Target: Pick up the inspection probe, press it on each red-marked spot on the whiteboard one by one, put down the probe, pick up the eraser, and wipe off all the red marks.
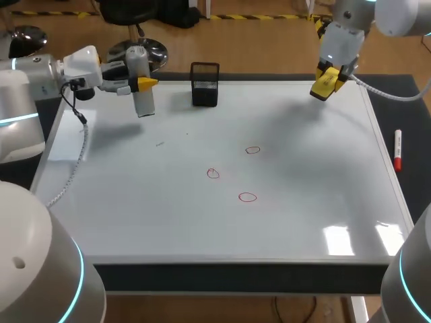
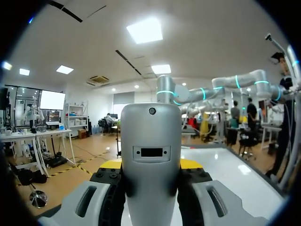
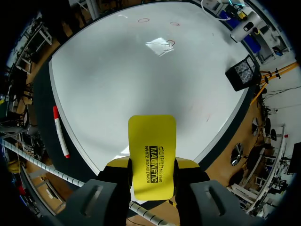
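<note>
- Gripping the grey probe point(image 1: 144, 102) from both sides with the left pincer point(image 1: 143, 83), up in the air over the far left corner of the whiteboard point(image 1: 303, 202)
- Gripping the yellow eraser point(image 1: 321, 88) just as tight with the right pincer point(image 1: 331, 75), high over the far right corner
- Looks like the wiping step, not yet started: all three red rings point(image 1: 248, 197) there in the middle of the board, none wiped, nothing touching them
- Next, most likely: lowering the eraser, bringing it across to the nearest ring, then wiping, one ring after the other
- Needs care near the black mesh cup point(image 1: 205, 84), standing at the far edge just beside the probe; better to pass in front of it than to bump it
- Plenty of open board all around the rings, well apart from every edge
- Best to keep the probe up and away for now, so as not to get in the eraser's way
- Lying off the board on the dark table point(image 1: 403, 108) at the right: a red pen point(image 1: 398, 149), well apart from the rings and out of the way
</note>
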Action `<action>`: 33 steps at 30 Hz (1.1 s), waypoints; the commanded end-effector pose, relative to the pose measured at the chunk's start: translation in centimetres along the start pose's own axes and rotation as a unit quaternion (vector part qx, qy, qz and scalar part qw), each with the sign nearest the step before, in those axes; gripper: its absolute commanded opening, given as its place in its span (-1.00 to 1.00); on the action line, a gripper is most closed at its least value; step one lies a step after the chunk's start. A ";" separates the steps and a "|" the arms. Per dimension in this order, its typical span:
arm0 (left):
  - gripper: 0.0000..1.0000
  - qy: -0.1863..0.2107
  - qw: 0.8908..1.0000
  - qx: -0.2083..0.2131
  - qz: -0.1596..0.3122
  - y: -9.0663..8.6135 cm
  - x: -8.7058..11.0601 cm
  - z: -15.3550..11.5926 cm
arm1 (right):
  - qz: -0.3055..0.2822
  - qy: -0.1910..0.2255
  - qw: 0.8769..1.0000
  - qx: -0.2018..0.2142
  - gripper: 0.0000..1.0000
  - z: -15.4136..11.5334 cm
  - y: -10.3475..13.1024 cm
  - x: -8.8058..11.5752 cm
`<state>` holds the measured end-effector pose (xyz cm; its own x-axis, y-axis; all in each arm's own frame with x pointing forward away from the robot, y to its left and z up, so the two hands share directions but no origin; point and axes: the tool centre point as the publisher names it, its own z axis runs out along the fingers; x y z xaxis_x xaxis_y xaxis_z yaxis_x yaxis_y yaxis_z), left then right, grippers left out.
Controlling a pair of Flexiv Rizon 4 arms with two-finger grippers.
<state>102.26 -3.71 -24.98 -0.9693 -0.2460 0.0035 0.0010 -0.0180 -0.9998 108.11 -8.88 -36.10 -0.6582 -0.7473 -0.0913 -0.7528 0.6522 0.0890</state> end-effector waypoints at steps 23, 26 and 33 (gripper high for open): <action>-1.00 0.001 1.000 0.000 0.000 -0.1 -0.1 0.0 | -0.176 0.004 0.984 -0.011 -1.00 0.2 13.3 -3.8; -1.00 0.001 1.000 0.000 0.000 -0.1 -0.1 0.0 | -0.204 0.009 0.979 -0.014 -1.00 0.1 16.0 -4.6; -1.00 0.001 1.000 0.000 0.000 -0.1 -0.1 0.0 | -0.258 0.015 0.966 -0.032 -1.00 1.2 21.4 -6.1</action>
<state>102.26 -3.71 -24.98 -0.9693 -0.2458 0.0034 0.0010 -0.0180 -0.9998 96.72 8.45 -34.66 -0.2023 -0.9706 -0.1307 -0.9756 0.1882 0.1127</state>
